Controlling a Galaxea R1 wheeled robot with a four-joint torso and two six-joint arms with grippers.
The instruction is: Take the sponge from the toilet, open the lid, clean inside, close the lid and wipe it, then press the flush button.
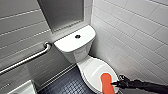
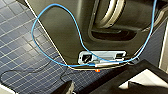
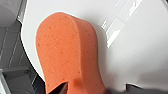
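The white toilet (image 1: 75, 47) stands in the corner with its lid (image 1: 93, 67) down. A round dark flush button (image 1: 77, 36) sits on the tank top. The orange sponge (image 1: 106, 82) lies on the near end of the lid. My right gripper (image 1: 117, 82) reaches in from the right, close beside the sponge. In the right wrist view the sponge (image 3: 67, 52) looms large on the glossy lid (image 3: 140, 47), with the gripper (image 3: 96, 88) open around its near end. The left wrist view looks past my own dark body and a blue cable (image 2: 57, 27).
A metal grab bar (image 1: 27, 58) runs along the left wall. White tiled wall (image 1: 130, 32) stands close on the toilet's right. Dark blue tiled floor (image 1: 67, 85) lies left of the bowl. A white fixture (image 1: 23, 88) sits at the lower left corner.
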